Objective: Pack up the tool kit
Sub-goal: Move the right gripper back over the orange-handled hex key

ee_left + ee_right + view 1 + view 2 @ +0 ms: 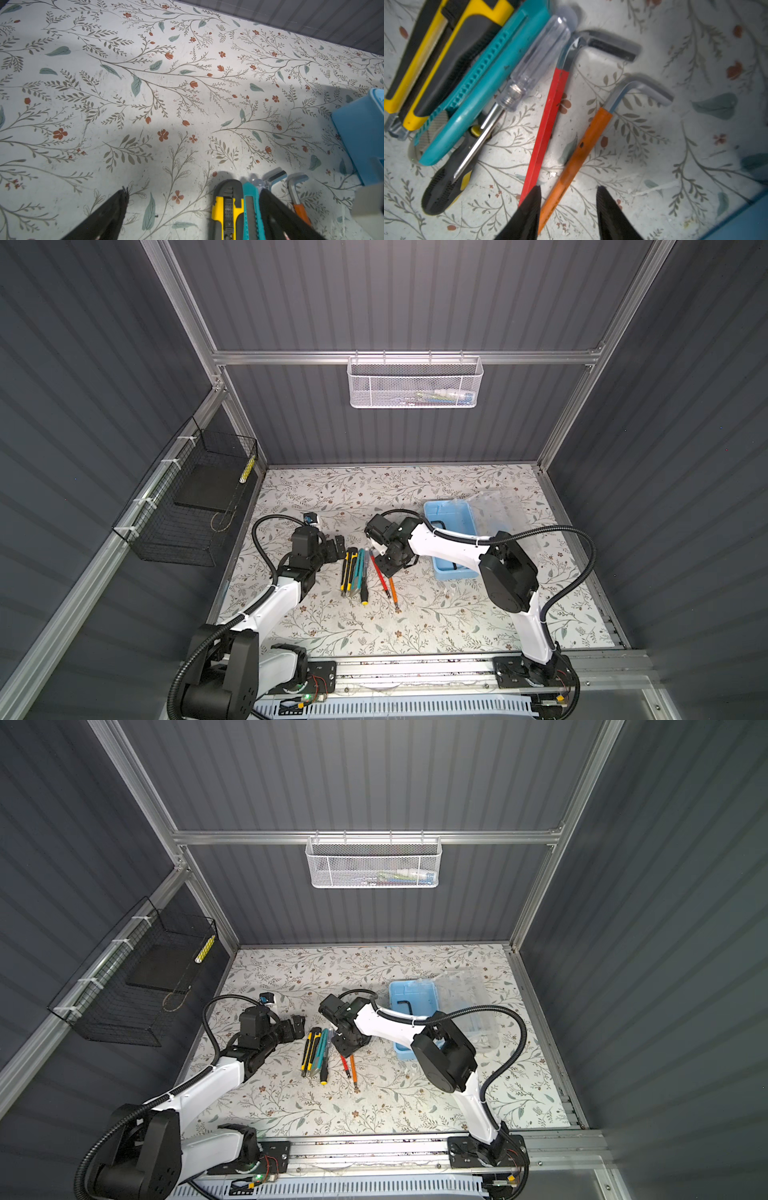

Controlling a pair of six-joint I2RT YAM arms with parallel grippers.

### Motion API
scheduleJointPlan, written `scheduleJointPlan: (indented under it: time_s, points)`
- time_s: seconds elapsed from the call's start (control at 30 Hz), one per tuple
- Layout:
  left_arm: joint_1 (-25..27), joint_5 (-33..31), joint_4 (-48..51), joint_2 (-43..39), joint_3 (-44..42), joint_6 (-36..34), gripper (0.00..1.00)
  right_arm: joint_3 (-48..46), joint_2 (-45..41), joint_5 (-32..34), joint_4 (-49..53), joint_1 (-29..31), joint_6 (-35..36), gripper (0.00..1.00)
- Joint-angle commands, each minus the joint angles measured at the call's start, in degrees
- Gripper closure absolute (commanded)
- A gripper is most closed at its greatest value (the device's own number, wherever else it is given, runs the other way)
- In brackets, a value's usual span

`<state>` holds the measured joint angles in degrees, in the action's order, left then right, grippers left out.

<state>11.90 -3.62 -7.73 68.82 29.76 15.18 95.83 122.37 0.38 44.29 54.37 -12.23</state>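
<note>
Tool kit (446,510) lies open on the floral bench (415,626), just beside the right jaws on the side away from the left jaws, and partly under the right arm (436,541) that reaches across it. It is a light-blue plastic tray, smooth and shallow, with its clear lid (503,514) thrown back on the side farther from both jaws. A black hex key (437,525) already rests inside.

The box's long axis runs roughly parallel to the row of tools between the two jaws, so I judge that a tool lifted by the right jaws needs only a short sideways carry. The right arm is plainly the nearer one.

The right jaws stand partly open and hold nothing. In the right wrist view the orange-sleeved hex key (583,149) passes between the black fingertips (530,205), close to one of them. That same tip overlaps the end of the red-sleeved hex key (548,124). Both keys are thin L-shaped steel rods with slick coloured sleeves. Beside them lies a clear-handled screwdriver (537,54).

The left jaws are spread wide and empty. A yellow-and-black utility knife (227,205) and a ribbed teal cutter (251,203) show between them.
</note>
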Motion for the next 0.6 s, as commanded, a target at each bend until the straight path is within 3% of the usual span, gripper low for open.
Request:
scheduleJointPlan:
  time_s: [0.0,0.57]
  points:
    - [-0.3,-0.5,0.9,0.4,0.8,-0.2,0.0,-0.3,1.4,0.7,0.5,0.7,-1.2,0.54]
    - [-0.3,-0.7,0.9,0.2,0.7,-0.1,0.0,1.7,4.6,3.7,2.8,0.7,-2.8,0.58]
